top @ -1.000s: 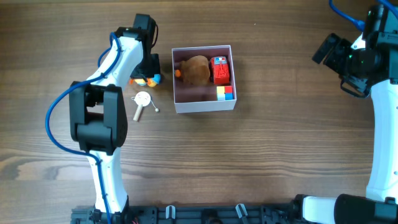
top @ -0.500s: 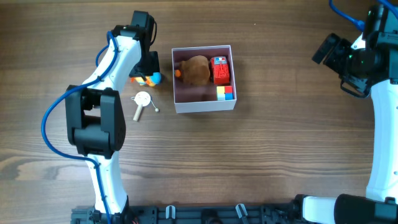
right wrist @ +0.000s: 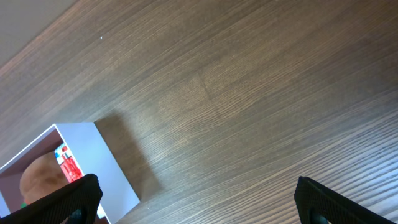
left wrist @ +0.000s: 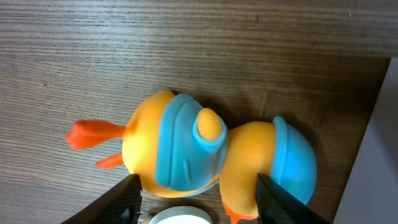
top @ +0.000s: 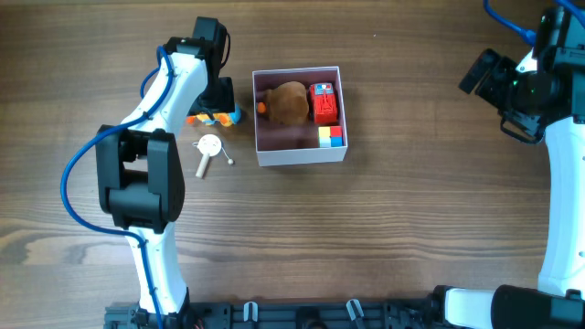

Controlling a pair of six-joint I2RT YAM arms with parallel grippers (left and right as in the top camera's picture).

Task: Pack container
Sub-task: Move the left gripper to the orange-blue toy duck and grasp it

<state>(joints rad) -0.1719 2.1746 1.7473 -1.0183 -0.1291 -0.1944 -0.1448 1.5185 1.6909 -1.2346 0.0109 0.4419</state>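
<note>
as it lies mouth-up, container [top: 302,155] seemingly square

Left end effector [left wrist: 199,200] open, right [right wrist: 196,198] open

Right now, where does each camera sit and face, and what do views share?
Overhead: above the table, facing down; shows left arm, right arm, container, duck toy.
Left wrist: on left arm, facing down at duck toy; left gripper open.
Right wrist: on right arm, facing obliquely down at table; right gripper open.
Shared: overhead and right wrist show container.
</note>
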